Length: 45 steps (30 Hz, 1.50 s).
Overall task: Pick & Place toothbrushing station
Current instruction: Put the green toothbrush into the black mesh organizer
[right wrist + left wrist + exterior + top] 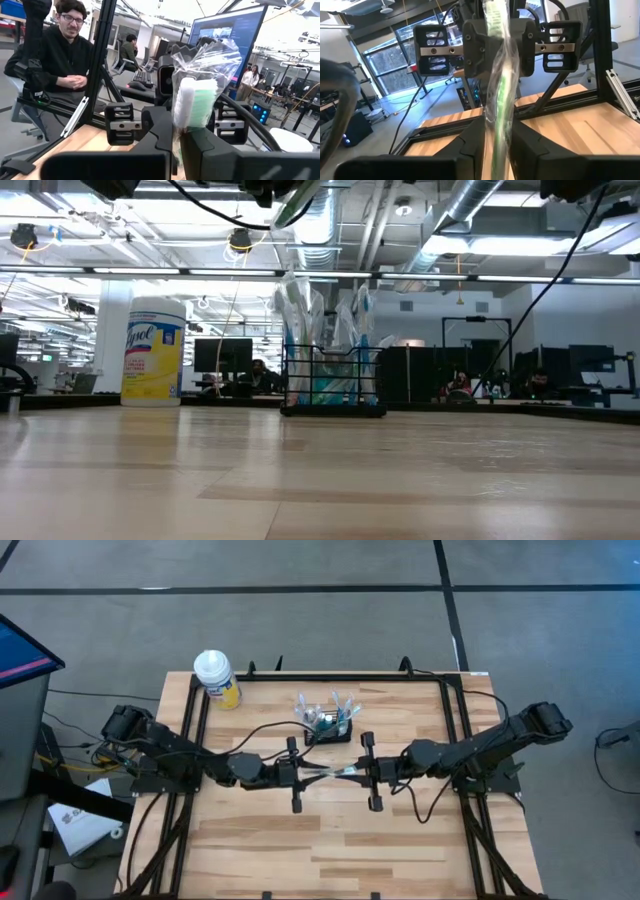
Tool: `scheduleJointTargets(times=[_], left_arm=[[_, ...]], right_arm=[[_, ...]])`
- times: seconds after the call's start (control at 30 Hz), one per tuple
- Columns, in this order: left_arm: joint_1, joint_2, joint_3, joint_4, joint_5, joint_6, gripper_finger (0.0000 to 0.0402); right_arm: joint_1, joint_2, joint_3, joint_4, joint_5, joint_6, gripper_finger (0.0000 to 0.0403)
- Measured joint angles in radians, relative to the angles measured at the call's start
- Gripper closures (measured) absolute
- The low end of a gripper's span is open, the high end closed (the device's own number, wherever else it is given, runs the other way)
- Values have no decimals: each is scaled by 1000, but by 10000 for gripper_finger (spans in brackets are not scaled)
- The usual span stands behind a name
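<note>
A green toothbrush in a clear plastic wrapper [330,772] is held above the middle of the table, between my two grippers. My left gripper [305,773] comes from the table's left and my right gripper [358,772] from its right; both are shut on it. The black wire-mesh holder [332,726] stands on its base just beyond them, with several wrapped toothbrushes upright in it; it also shows in the low view [333,385]. Both grippers are above the low view's picture. My left gripper pinches the wrapped toothbrush's green shaft [496,125] between its two fingers, coming level from the table's left. The brush runs on along the fingers toward the other gripper, clear of the table. My right gripper pinches the wrapped toothbrush just below its bristle head [194,102] between its two fingers, coming level from the table's right. The head and the loose wrapper end [212,55] lie back from the fingertips, toward the palm. The brush is clear of the table.
A white-capped yellow wipes canister [217,678] stands at the far left corner; it also shows in the low view [152,350]. A black frame [190,710] borders the wooden top. A person [65,50] sits beyond the table's left side.
</note>
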State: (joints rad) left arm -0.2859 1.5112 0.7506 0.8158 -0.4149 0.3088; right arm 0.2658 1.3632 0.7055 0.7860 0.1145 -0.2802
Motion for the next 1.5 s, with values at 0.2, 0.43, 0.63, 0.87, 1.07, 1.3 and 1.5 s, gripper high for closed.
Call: scheduleJointTargets(times=[0.2,0.43,0.63,0.87,1.07,1.3,1.5], left_arm=[[0,0,0,0,0,0,317],[-1,0,0,-2,-13,0,280],[-4,0,0,-4,-13,0,253],[-4,-1,0,-5,-12,-1,243],[-6,-1,0,-7,-11,-1,243],[-6,-1,0,-9,-11,-3,243],[-6,-1,0,-12,-11,-3,243]], right_arm=[[0,-1,0,-26,40,4,398],[-2,-12,0,-75,85,14,398],[-31,-61,0,-186,121,76,398],[-83,-129,0,-354,130,163,398],[-122,-142,0,-428,189,201,398],[-166,-141,0,-470,199,229,398],[-215,-141,0,-506,201,231,398]])
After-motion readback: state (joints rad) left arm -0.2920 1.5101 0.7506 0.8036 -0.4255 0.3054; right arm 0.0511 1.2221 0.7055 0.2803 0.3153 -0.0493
